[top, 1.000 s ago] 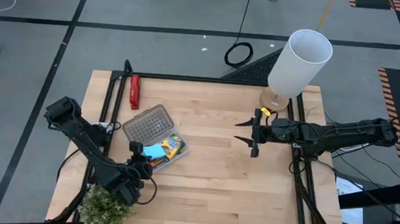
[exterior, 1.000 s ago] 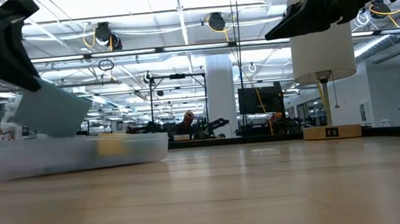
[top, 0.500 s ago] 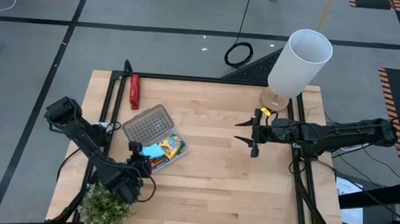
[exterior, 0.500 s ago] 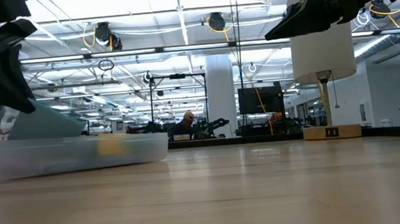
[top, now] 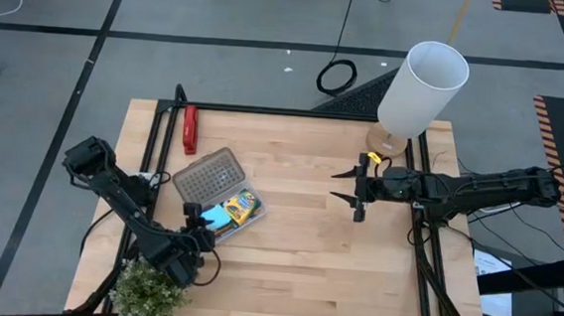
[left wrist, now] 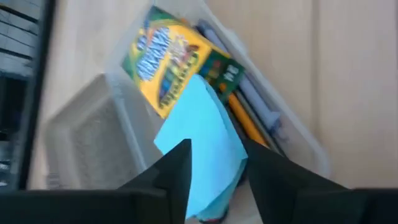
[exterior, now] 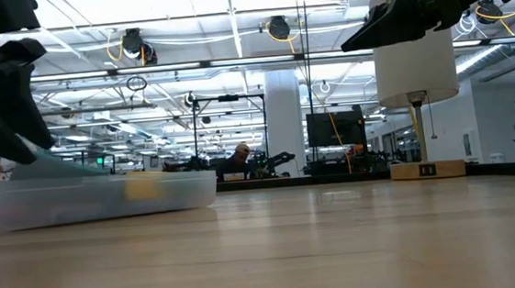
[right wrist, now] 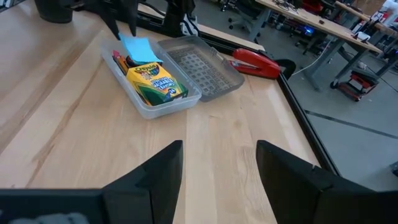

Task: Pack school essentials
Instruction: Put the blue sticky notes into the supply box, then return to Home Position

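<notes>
Two dark fingers of the left gripper were letting go of the light-blue square notepad, leaving it tilted in the clear plastic case against the yellow-green crayon box. The right gripper hung spread open near the lamp, well apart.

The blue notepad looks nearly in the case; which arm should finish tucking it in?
The left. Its gripper is already letting go of the notepad right over the case, beside the crayon box. The right gripper hangs open, far across the table.
</notes>
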